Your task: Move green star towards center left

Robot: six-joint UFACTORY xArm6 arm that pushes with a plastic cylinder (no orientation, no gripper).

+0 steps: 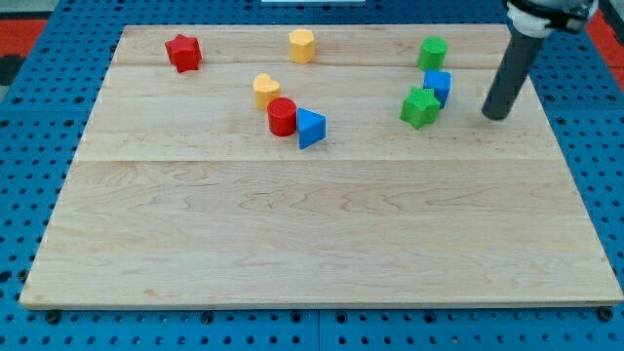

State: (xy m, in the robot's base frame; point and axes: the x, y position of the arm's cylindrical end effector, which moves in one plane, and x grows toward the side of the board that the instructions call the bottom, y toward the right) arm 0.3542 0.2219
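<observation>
while the green star (419, 106) sits in the board's upper right part, touching the blue block (439, 86) just above and to its right, my tip (496, 115) rests on the wooden board (312, 244) to the view's right of it, near but clearly apart, with a strip of bare wood between them. as a plain rod it has nothing to open or close and it holds nothing; it touches no block.

in the camera view (the only one), a green block (433, 52) stands above the blue one, near the top edge. toward the middle lie a blue triangular block (310, 128), a red cylinder (282, 116) touching it, and a yellow block (266, 90) just above those. a yellow hexagonal block (302, 45) and a red star (182, 52) sit along the top.

i judge this to be the approach step: the star has not begun its trip to the centre left. the next move calls for a push toward the view's left and slightly down, meeting the star on its right side, below the blue block. the red and blue cluster lies close to a straight leftward path, so the line should pass below it.
</observation>
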